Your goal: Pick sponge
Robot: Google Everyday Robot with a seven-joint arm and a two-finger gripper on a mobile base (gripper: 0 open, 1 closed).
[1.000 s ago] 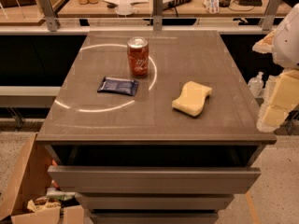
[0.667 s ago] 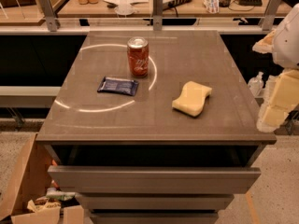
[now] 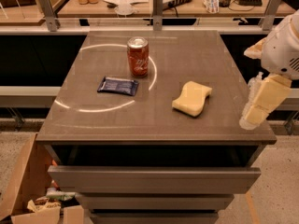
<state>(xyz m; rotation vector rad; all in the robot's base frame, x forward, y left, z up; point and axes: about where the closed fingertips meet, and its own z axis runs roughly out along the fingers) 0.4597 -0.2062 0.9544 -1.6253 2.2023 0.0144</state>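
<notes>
The sponge [image 3: 192,98] is a pale yellow foam block with wavy sides. It lies flat on the right half of the brown table [image 3: 154,125]. My gripper [image 3: 259,104] hangs at the right edge of the view, over the table's right edge. It is to the right of the sponge and well apart from it. It holds nothing.
A red can [image 3: 138,57] stands upright at the table's middle back. A flat dark blue packet [image 3: 118,85] lies left of centre. Drawers [image 3: 154,178] sit below the tabletop. A cardboard box [image 3: 28,195] stands on the floor at lower left. A cluttered desk [image 3: 154,1] runs behind.
</notes>
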